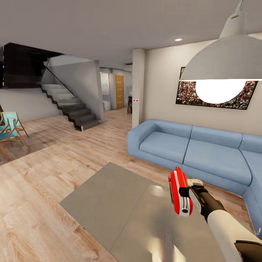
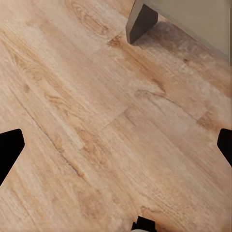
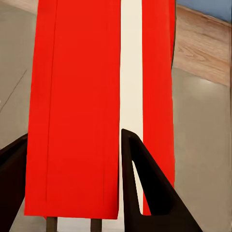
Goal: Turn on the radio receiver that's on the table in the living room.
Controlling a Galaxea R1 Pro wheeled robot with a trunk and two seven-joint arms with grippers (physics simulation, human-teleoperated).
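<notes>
Our right arm [image 1: 233,233] reaches forward from the lower right of the head view, its white forearm narrowing into a black wrist. At its end our right pincer [image 1: 187,196] is closed on the radio receiver [image 1: 181,192], held on edge above the desk [image 1: 109,203]. In the right wrist view its two dark fingers [image 3: 145,188] flank the red body, one pressed against the white stripe, the other at the far side. Our left pincer [image 2: 116,150] points down at the wood floor [image 2: 96,121], its black fingertips [image 2: 9,150] spread wide apart at opposite edges of the left wrist view, with nothing between them.
</notes>
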